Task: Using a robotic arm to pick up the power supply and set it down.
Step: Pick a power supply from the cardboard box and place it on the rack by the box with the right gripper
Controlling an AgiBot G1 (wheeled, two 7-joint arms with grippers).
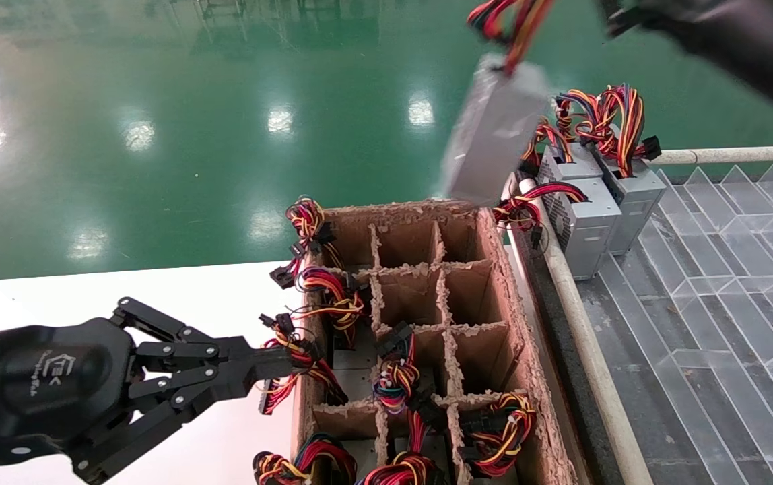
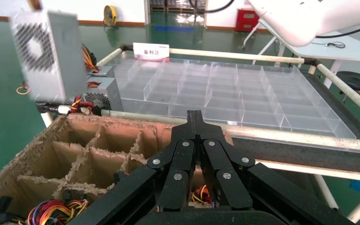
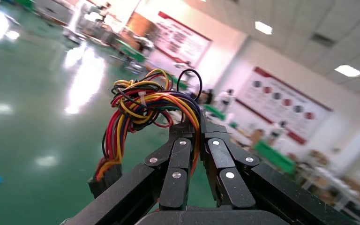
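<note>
Right gripper [image 3: 198, 129], clenched on the wire bundle [image 3: 145, 105], carries the power supply [image 1: 492, 131] by its wires rather than by its case. The silver-grey box therefore hangs tilted in the air, above the far right corner of the cardboard divider box [image 1: 427, 323] and just beside the three power supplies already standing at the far left corner of the clear compartment tray [image 1: 730, 269]. From this position the unit appears to be in transit toward the tray. The left gripper [image 1: 262, 367] rests with its fingers pressed together and empty, at the near left wall of the divider box, among wires spilling from the cells. Further units remain in the lower cells.

Not visible: the right gripper in the head view, where only a dark blurred part of the arm crosses the top right corner; the hanging box in the right wrist view; the contact between fingers and wires, which overlap closely.
</note>
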